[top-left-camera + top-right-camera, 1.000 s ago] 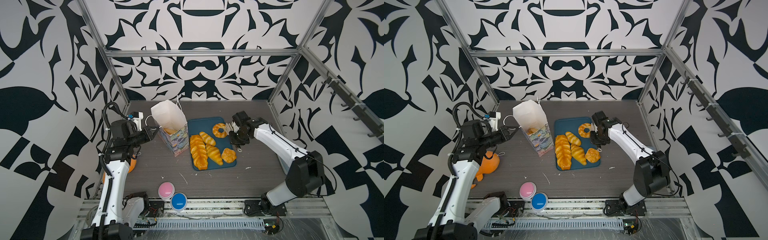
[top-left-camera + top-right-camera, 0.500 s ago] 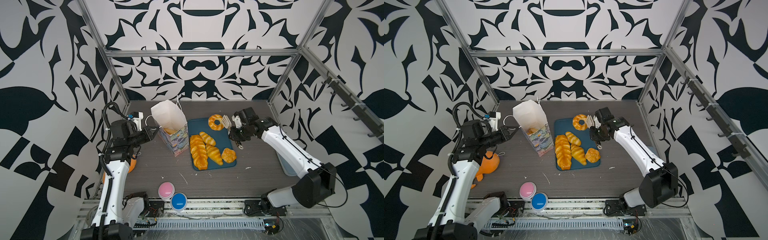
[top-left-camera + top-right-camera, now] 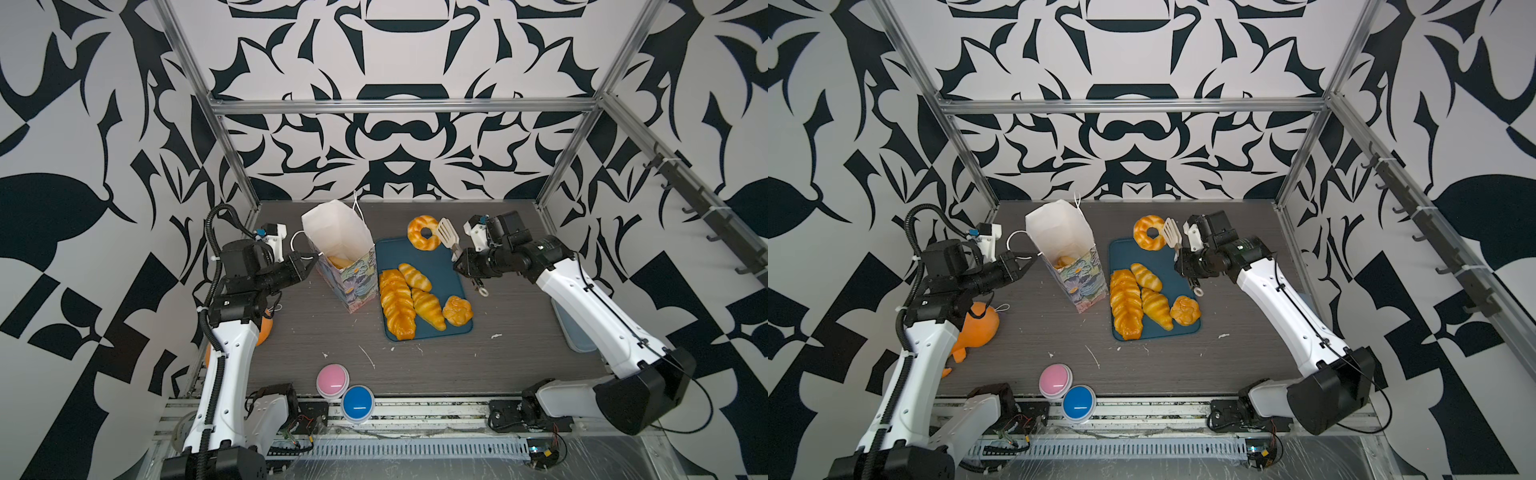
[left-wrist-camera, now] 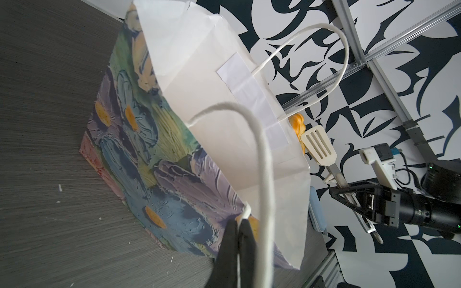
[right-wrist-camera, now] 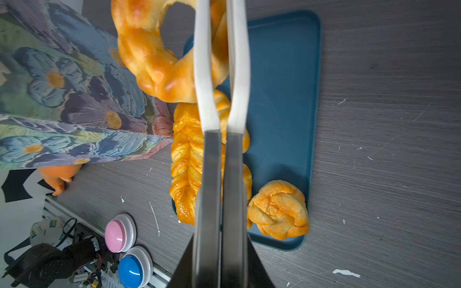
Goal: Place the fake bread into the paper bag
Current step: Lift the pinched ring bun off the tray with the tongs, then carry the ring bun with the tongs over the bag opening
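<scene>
Fake bread sits in three places. A ring doughnut hangs in the air over the back edge of the blue tray, pinched between the white slotted tips of a pair of tongs. The right gripper has its jaws squeezed together on the tongs' metal arms, which the right wrist view shows nearly touching. On the tray lie a long braided loaf, two striped croissants beside it, and a knotted roll at the tray's front right corner. One more pastry shows inside the paper bag, which stands open just left of the tray, toward the back left of the worktop. The left gripper is at the bag's left rim, jaws clamped on its white cord handle. A pink button and a blue button sit at the worktop's front edge.
</scene>
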Controlling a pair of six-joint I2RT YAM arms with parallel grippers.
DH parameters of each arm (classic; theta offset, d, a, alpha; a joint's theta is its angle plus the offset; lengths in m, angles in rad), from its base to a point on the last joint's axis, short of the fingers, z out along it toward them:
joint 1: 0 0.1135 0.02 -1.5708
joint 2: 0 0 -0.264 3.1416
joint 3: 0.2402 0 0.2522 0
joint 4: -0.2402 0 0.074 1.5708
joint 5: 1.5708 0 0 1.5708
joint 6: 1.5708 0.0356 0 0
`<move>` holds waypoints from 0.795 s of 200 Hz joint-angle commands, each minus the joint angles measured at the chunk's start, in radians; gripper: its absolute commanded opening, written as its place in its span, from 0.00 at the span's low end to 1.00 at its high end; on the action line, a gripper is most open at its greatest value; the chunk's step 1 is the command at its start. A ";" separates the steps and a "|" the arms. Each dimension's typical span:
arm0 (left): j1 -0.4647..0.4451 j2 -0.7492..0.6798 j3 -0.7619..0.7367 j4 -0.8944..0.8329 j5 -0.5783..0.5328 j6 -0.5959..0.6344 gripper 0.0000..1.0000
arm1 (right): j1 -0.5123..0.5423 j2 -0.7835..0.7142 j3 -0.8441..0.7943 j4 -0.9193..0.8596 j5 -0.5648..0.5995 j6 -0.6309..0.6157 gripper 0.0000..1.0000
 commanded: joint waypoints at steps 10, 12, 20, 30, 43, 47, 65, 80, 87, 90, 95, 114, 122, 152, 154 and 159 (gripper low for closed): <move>0.004 -0.006 0.003 -0.015 -0.001 0.005 0.00 | 0.021 -0.058 0.082 0.054 -0.042 -0.015 0.25; 0.004 -0.006 0.003 -0.017 -0.001 0.005 0.00 | 0.023 -0.059 0.084 0.055 -0.043 -0.015 0.25; 0.003 -0.006 0.002 -0.015 0.000 0.005 0.00 | 0.029 -0.066 0.092 0.057 -0.046 -0.016 0.25; 0.003 -0.007 0.003 -0.015 -0.001 0.005 0.00 | 0.037 -0.074 0.100 0.061 -0.053 -0.014 0.25; 0.004 -0.005 0.003 -0.014 -0.001 0.004 0.00 | 0.050 -0.081 0.114 0.064 -0.057 -0.012 0.25; 0.003 -0.005 0.003 -0.015 -0.001 0.003 0.00 | 0.053 -0.083 0.118 0.064 -0.057 -0.012 0.25; 0.003 -0.003 0.003 -0.013 -0.001 0.003 0.00 | 0.072 -0.084 0.138 0.066 -0.056 -0.011 0.26; 0.004 -0.003 0.003 -0.013 0.001 0.002 0.00 | 0.084 -0.089 0.147 0.071 -0.057 -0.009 0.25; 0.003 -0.002 0.003 -0.013 0.000 0.003 0.00 | 0.088 -0.091 0.150 0.076 -0.057 -0.010 0.26; 0.003 -0.002 0.004 -0.013 0.000 0.003 0.00 | 0.091 -0.091 0.151 0.078 -0.058 -0.010 0.26; 0.003 -0.003 0.003 -0.013 0.000 0.003 0.00 | 0.096 -0.091 0.154 0.079 -0.058 -0.009 0.26; 0.004 -0.003 0.003 -0.013 0.000 0.001 0.00 | 0.117 -0.093 0.162 0.092 -0.061 -0.010 0.26; 0.004 -0.002 0.004 -0.012 0.001 0.002 0.00 | 0.129 -0.094 0.166 0.099 -0.063 -0.011 0.26; 0.003 -0.002 0.003 -0.012 0.002 0.001 0.00 | 0.165 -0.086 0.177 0.129 -0.069 -0.007 0.26; 0.003 -0.003 0.003 -0.013 0.002 -0.001 0.00 | 0.167 -0.084 0.177 0.130 -0.069 -0.007 0.26; 0.003 -0.002 0.003 -0.012 0.002 0.000 0.00 | 0.174 -0.081 0.180 0.134 -0.069 -0.006 0.26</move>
